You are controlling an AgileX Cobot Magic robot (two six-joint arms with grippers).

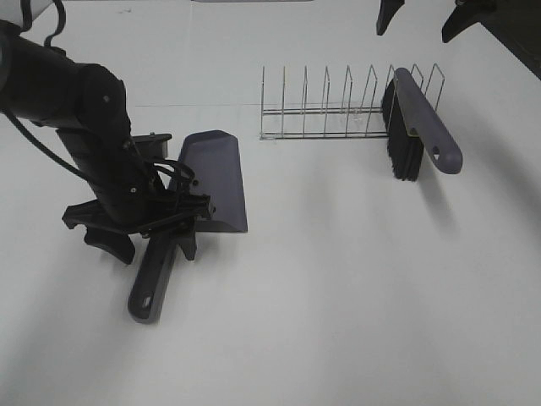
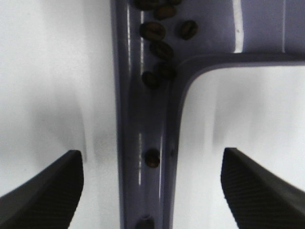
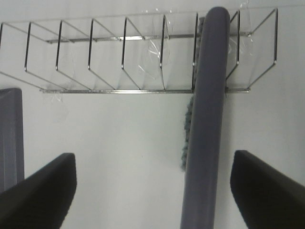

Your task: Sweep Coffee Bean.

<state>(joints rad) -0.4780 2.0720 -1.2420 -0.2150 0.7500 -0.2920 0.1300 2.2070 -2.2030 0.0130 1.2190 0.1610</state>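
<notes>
Beans (image 2: 161, 49) first: we count roughly eight small dark brown ovals in the left wrist view, matte w/ a centre crease on several, clustered at the dustpan's (image 1: 215, 180) back corner where pan meets handle. Two more sit down in the handle's (image 2: 143, 143) channel, apart from the cluster. In the exterior high view we can't make them out.

Dustpan is grey-purple plastic, smooth and glossy w/ bright streak reflections; flat tray w/ raised rim, plus a long grooved handle ending in a rounded tip w/ a hang hole. It lies flat on the white table (image 1: 338, 321), toward the left edge, handle pointing at the front edge.

Left gripper (image 2: 152, 191) hangs over the handle, its fingers (image 2: 45, 191) spread wide to both sides of it, not touching it as far as we see. Fingers are black w/ a fine ribbed texture.

Right gripper (image 3: 152, 191) has its fingers (image 3: 40, 191) wide apart too, holding nothing, above the brush (image 1: 418, 127). Only its dark tips show at the table's far edge in the high view.

Brush has same grey-purple smooth handle, rounded bar shape, black bristles underneath. It leans in the thin wire rack (image 1: 330, 106) near the far right part of the table; rack is shiny metal w/ upright loops.
</notes>
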